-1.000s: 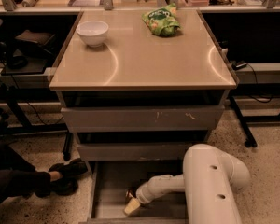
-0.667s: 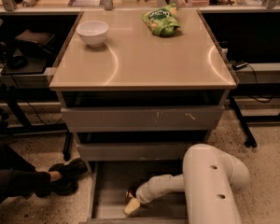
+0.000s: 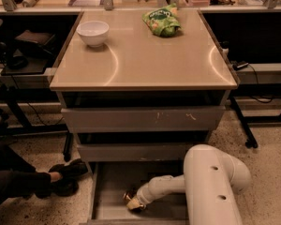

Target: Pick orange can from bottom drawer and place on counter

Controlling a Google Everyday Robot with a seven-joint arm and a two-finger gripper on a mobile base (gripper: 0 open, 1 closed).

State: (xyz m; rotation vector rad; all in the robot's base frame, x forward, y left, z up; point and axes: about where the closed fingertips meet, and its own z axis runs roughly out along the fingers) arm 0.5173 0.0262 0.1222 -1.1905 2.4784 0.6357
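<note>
The end effector [image 3: 136,202] sat low in the open bottom drawer [image 3: 110,186], against the orange can [image 3: 129,199] on the drawer floor. Whether it gripped the can could not be told.

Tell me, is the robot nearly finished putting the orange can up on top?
Not yet. Done: the bottom drawer is open and the arm reaches inside. In hand: the claw is right at the orange can on the drawer floor. Left: lifting the can and setting it on the counter, where the white bowl and green snack bag sit.
</note>
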